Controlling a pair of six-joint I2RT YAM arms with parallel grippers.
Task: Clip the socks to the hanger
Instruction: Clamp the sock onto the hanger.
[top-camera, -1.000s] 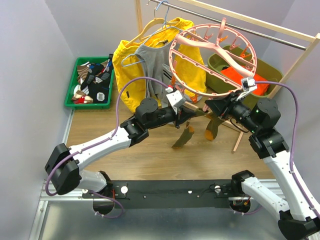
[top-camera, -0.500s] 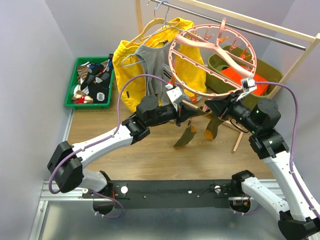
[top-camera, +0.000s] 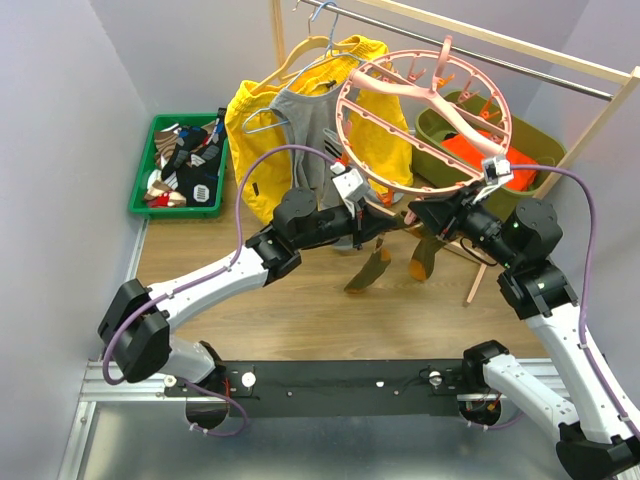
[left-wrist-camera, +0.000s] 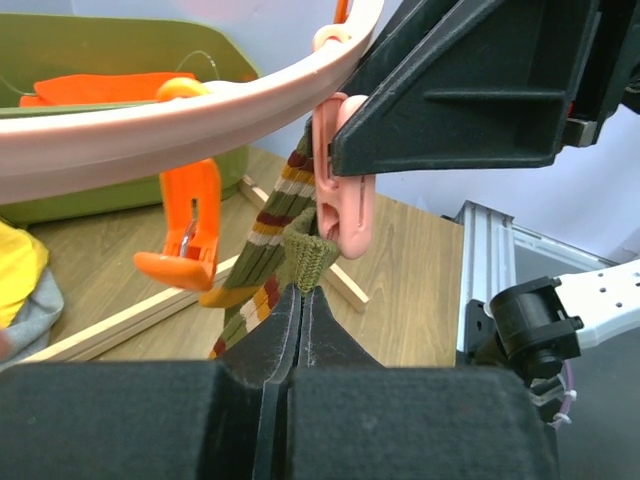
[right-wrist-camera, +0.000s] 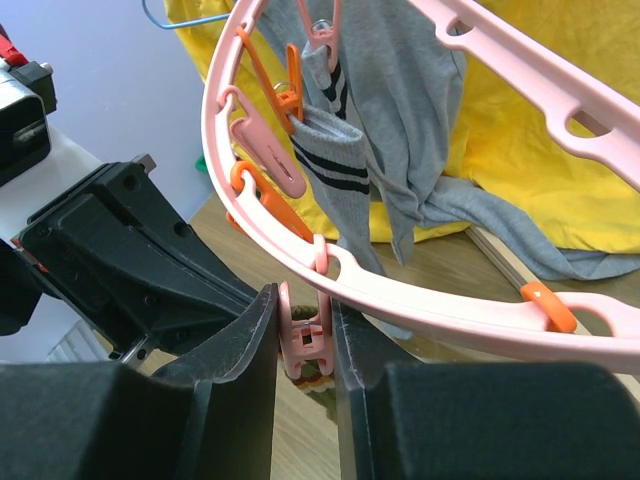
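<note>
Left pincer (left-wrist-camera: 301, 300) pinching olive sock (left-wrist-camera: 309, 252) | right pincer (right-wrist-camera: 303, 310) squeezing pink clip (right-wrist-camera: 299, 345) on hanger (right-wrist-camera: 430, 315)

The olive sock (left-wrist-camera: 306, 256) shows its cuff above the left gripper (left-wrist-camera: 300, 297), more of it hanging below the grippers. The right gripper (right-wrist-camera: 304, 305) masks most of 1 pink clip (right-wrist-camera: 302, 342).

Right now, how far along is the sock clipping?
Done: a grey striped sock hangs clipped on the hanger. In hand: left tool pinches an olive sock under a pink clip that right tool squeezes. Left: socks in the green bin.
</note>
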